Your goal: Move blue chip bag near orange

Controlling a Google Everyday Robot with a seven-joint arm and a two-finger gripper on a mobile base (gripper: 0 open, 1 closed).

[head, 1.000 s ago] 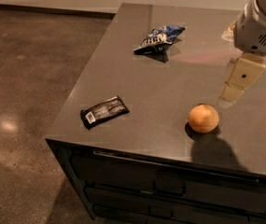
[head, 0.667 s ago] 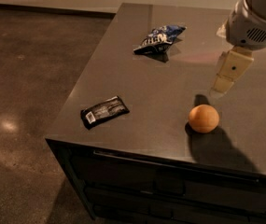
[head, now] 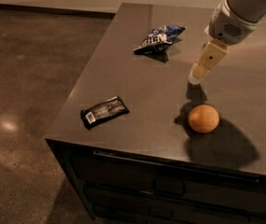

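Observation:
The blue chip bag lies crumpled at the far middle of the dark countertop. The orange sits nearer the front edge, right of centre. My gripper hangs from the white arm at the upper right, above the counter between the two: to the right of and nearer than the bag, just beyond the orange. It holds nothing that I can see.
A flat black packet with a white label lies near the counter's front left corner. The counter's left and front edges drop to a brown polished floor. Dark drawers run below the front edge.
My gripper has moved left and away from the orange, toward the blue chip bag. The bag, the orange and the black packet have not moved.

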